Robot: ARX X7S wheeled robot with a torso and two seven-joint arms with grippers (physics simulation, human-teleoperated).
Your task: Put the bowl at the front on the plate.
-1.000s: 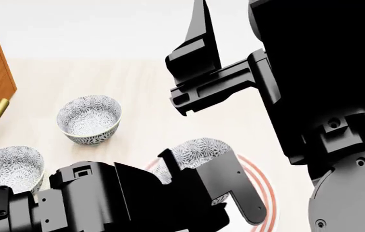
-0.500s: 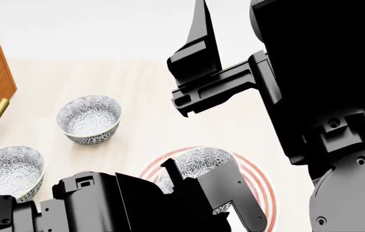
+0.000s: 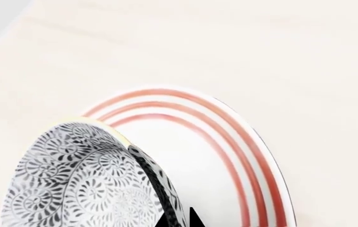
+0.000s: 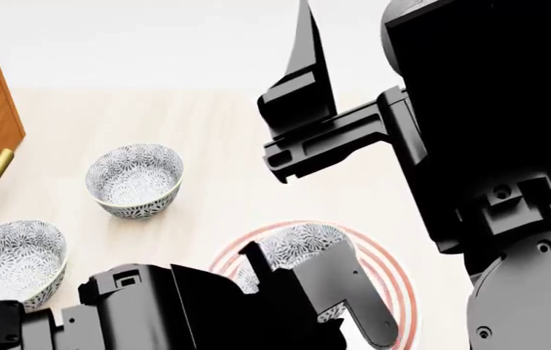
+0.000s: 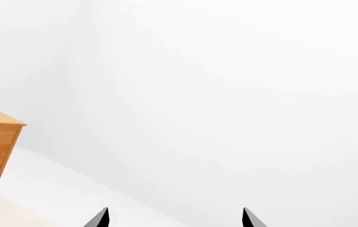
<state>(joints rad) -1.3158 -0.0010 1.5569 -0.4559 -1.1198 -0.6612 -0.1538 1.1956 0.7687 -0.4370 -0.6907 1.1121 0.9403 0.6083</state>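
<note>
Bowl point(image 4: 300, 244) sat over the plate point(image 4: 392, 281), its wall pinched between the closed jaws of the left gripper point(image 4: 305, 281), one finger inside, one outside — likely held for a gentle set-down. Contact with plate not discernible. Right gripper point(image 4: 300, 95) raised clear, jaws apart, empty. Two other bowls point(image 4: 135, 179) remained on the table point(image 4: 217, 124).
</note>
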